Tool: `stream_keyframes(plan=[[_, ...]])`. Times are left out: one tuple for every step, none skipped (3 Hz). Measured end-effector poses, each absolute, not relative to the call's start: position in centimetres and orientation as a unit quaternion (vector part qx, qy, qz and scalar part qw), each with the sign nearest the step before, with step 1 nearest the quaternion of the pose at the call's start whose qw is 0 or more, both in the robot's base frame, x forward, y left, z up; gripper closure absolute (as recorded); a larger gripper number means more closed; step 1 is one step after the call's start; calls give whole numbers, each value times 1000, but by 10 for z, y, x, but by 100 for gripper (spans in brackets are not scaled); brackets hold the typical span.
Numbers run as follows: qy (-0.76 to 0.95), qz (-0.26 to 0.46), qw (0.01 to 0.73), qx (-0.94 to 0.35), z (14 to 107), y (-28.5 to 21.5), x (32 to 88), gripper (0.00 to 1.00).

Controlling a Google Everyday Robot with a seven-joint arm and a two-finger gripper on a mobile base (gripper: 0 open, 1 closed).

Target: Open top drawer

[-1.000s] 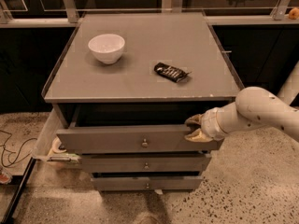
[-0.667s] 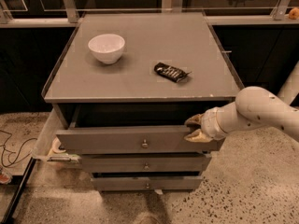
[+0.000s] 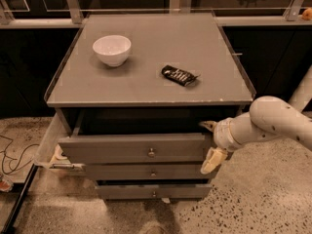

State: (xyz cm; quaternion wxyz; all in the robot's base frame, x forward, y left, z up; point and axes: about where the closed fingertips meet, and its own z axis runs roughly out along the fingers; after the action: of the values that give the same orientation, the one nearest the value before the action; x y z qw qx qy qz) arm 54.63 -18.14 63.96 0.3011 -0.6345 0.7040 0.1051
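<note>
Grey bench (image 3: 161, 38) with three stacked drawers, seen from above and in front. The top drawer (image 3: 112, 148) stands partly pulled out from under the bench top, its dark interior open to view behind the front panel; a small round knob (image 3: 151, 153) sits at the centre of that panel. Below it lie the middle drawer (image 3: 122, 172) and the bottom drawer (image 3: 131, 191), each with its own knob, both pushed further in than the top one.

The gripper (image 3: 210, 143) is at the right end of the top drawer's front panel, carried by the pale arm (image 3: 273, 121) that enters from the right. Its fingers (image 3: 213, 161) are spread apart, one at the panel's upper edge and one hanging at its lower right corner; whether either presses on the panel cannot be told.

On the bench top, a white bowl (image 3: 111, 49) stands left of centre, well apart from a dark snack packet (image 3: 179, 75) lying flat to its right. The floor (image 3: 263, 199) is speckled stone.
</note>
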Motion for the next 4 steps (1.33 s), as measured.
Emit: stream_keyframes(plan=[[724, 119, 292, -614, 622, -197, 524, 17], [724, 119, 292, -614, 630, -196, 526, 40], [724, 119, 292, -614, 638, -196, 528, 63], [724, 119, 292, -614, 640, -196, 528, 87]])
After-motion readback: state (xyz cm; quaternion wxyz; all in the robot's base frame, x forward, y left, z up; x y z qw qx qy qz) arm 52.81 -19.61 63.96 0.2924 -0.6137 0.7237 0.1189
